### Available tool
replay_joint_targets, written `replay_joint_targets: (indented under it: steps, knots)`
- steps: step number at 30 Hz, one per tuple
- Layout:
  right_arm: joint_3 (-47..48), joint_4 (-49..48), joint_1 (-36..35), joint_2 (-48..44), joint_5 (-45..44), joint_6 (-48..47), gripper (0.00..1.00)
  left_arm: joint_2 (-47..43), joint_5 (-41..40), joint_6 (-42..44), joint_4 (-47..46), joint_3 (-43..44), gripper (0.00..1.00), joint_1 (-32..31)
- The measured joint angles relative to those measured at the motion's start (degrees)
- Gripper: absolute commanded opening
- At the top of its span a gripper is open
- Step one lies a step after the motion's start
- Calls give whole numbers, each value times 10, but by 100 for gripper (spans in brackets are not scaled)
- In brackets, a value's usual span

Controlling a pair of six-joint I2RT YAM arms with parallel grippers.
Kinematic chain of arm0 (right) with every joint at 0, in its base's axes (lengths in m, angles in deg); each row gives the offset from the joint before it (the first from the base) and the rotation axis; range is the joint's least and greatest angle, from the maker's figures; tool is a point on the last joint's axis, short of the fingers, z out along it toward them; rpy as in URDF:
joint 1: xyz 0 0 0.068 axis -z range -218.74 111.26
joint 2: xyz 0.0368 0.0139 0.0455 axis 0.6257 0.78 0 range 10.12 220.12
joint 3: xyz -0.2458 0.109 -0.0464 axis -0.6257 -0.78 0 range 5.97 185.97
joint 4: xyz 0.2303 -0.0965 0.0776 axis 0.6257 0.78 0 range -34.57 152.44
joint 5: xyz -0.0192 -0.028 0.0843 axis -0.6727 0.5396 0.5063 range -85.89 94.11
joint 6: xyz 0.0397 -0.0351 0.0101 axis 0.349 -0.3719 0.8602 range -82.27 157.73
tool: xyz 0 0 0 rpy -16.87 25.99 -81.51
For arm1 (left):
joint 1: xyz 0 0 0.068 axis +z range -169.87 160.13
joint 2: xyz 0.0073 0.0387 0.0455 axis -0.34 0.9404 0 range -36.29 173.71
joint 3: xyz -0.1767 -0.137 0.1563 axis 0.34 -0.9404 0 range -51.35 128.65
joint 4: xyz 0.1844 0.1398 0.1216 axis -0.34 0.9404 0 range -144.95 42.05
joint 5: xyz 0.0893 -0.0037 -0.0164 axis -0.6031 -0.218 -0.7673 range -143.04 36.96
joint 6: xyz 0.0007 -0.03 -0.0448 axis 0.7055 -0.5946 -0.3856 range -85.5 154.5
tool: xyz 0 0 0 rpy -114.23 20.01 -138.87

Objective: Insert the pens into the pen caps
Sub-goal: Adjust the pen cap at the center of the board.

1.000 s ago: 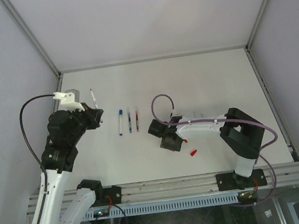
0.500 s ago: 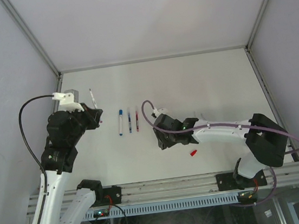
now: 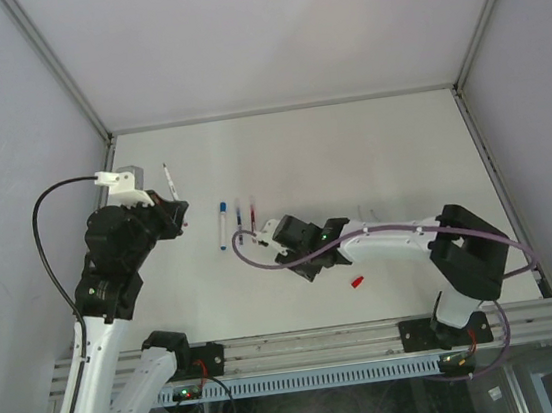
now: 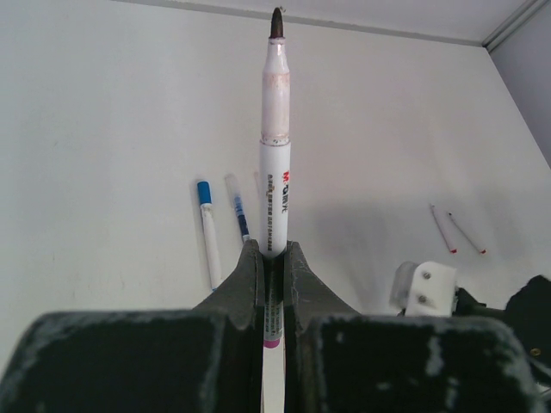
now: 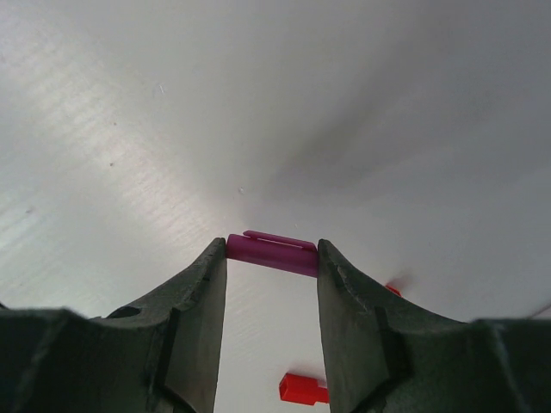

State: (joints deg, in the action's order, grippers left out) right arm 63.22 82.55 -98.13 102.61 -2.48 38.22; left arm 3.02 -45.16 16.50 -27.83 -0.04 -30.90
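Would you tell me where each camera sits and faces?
Top external: above and behind the bases, looking down at the table; left arm and right arm show.
Left wrist: behind the left gripper, whose fingers show, looking forward past the held pen.
Right wrist: behind the right gripper, whose fingers show, looking down at the pinched magenta cap.
Shared: red cap, in top external and right wrist.

Btm of pen (image 4: 274, 172) visible at left gripper (image 4: 272, 249) — red cap (image 5: 303, 388) partly behind right gripper (image 5: 272, 247), blurry.

Lab test cell: white table (image 3: 370, 155), aluminium rail (image 3: 312, 338), plain panel walls (image 3: 264, 27).
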Motion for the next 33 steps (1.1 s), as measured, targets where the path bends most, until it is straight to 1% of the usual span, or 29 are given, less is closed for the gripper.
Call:
replay_joint_targets:
  steps: [4,9,11,15,18,20,23,28,31,33]
  knots:
    - [15,17,-10,42,-4,-40,6,0,-2,0,0,0,0,1]
    - [22,36,-11,63,-4,-68,16,0,-3,0,0,0,0,2]
    - [29,36,-11,70,-4,-74,24,0,-4,0,0,0,0,2]
    - [38,36,-10,79,-3,-82,46,0,-4,0,0,0,0,2]
    - [40,35,-9,81,-2,-85,58,0,-5,0,0,0,0,2]
    - [40,35,-7,80,2,-87,64,0,-5,0,0,0,0,2]
    - [40,36,-5,76,10,-86,68,0,-7,0,0,0,0,2]
    - [40,31,-2,42,19,-66,70,0,-7,0,0,0,0,2]
    - [39,19,-1,7,2,-20,71,0,-8,0,0,0,0,2]
    - [35,2,1,-21,-19,29,77,0,-9,0,0,0,0,2]
